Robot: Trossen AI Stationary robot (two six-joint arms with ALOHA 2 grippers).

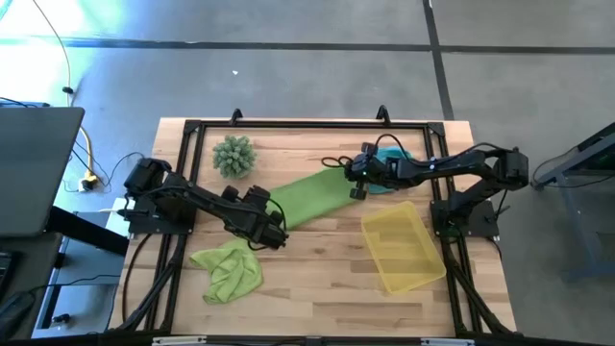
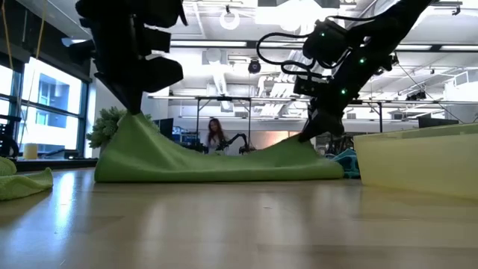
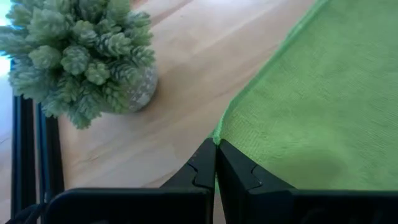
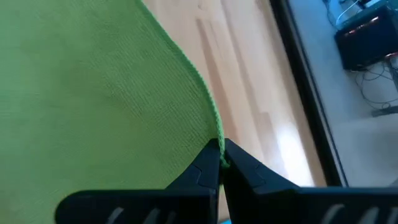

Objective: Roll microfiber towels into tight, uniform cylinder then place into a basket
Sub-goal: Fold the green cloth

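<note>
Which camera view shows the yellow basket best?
The high view: the whole basket lies open from above, right of the spread green towel. The low view shows only one side wall. Neither wrist view shows it.

Room: grey concrete floor (image 1: 288, 77) lying around the wooden table (image 1: 317, 288), dark seams crossing it. A laptop (image 1: 34, 173) sitting at the left edge, a yellow cable (image 1: 85, 154) trailing beside it. Windows (image 2: 45, 104) letting in daylight on the left of the low view. Ceiling lights (image 2: 299, 11) glowing among white beams. A person (image 2: 215, 134) sitting far back.
</note>
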